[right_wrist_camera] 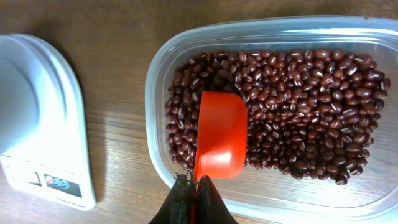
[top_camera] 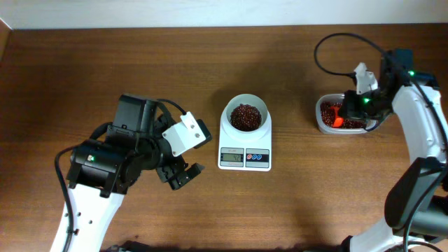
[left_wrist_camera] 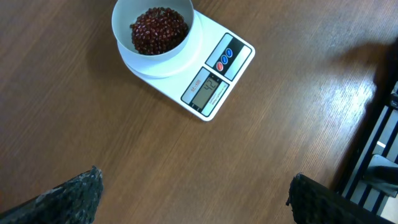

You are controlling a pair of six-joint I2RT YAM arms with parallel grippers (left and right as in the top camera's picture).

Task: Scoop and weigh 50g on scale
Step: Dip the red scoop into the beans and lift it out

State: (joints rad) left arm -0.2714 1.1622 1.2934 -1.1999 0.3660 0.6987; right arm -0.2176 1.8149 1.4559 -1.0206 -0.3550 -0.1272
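Note:
The white scale [top_camera: 245, 148] stands mid-table, and the round bowl [top_camera: 246, 115] on top holds a heap of dark red-brown beans [left_wrist_camera: 158, 30]. Its display and buttons face the near edge [left_wrist_camera: 211, 78]. My left gripper [top_camera: 183, 175] hovers open to the left of the scale, with only bare wood between its fingers [left_wrist_camera: 196, 177]. My right gripper [right_wrist_camera: 194, 182] is shut on the handle of an orange scoop [right_wrist_camera: 221, 134]. The scoop rests in the beans [right_wrist_camera: 298, 106] of the clear tub [right_wrist_camera: 155, 81] to the right of the scale.
The clear tub [top_camera: 323, 124] sits near the table's right side, about a hand's width from the scale [right_wrist_camera: 43, 124]. The right arm [top_camera: 420, 140] rises along the right edge. Brown wooden tabletop [top_camera: 105, 63] extends behind and to the left.

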